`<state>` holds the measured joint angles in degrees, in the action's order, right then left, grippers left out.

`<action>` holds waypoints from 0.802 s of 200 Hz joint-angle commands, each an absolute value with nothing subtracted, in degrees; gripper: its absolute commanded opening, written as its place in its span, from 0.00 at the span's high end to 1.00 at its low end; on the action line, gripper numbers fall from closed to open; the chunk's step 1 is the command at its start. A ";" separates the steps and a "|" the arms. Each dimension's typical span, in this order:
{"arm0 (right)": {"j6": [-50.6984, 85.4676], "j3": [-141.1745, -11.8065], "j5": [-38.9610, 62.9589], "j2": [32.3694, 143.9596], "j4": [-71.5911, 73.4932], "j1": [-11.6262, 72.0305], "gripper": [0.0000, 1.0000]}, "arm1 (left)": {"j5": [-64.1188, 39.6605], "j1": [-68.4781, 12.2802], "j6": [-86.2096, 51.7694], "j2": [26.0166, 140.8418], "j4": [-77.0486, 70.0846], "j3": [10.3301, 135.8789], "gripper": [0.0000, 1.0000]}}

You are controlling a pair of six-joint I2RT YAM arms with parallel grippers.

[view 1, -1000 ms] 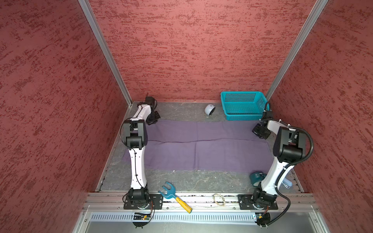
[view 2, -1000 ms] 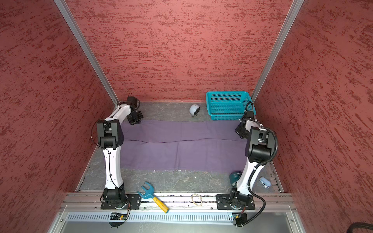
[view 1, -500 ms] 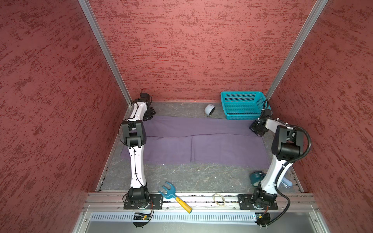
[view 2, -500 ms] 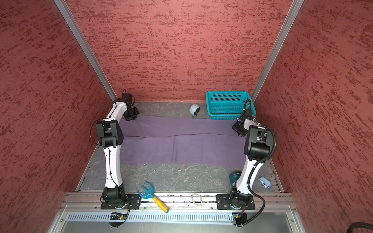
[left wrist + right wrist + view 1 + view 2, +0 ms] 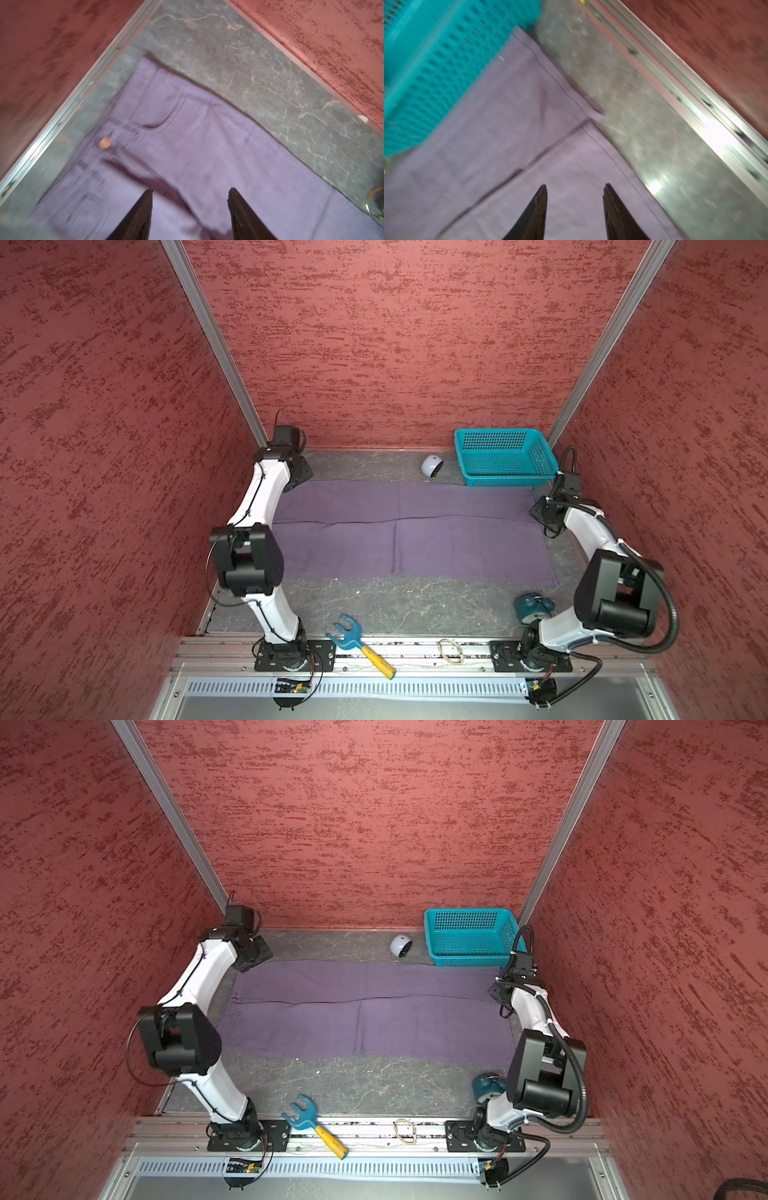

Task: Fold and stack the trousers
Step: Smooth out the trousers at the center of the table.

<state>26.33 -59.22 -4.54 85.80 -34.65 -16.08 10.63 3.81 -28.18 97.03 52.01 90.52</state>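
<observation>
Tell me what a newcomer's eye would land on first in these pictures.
The purple trousers spread flat across the grey table draw the eye first, with the waistband at the robot's left. Next comes the teal basket in the far right corner. The left end effector and the right end effector hang open above the cloth, one at each end.
</observation>
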 commanded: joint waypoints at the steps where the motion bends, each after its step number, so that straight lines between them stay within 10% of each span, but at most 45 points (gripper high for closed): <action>1: 27.70 -53.20 -7.56 83.59 -38.12 -18.05 0.51 | 10.53 6.09 -32.21 90.66 48.21 78.77 0.39; 69: 29.99 -44.16 -9.75 75.68 -38.25 -25.73 0.26 | 4.31 6.50 -36.28 76.52 38.91 55.14 0.32; 160: 31.43 -40.18 -1.41 78.18 -36.45 -26.97 0.47 | 2.49 8.46 -36.42 72.11 45.16 50.62 0.28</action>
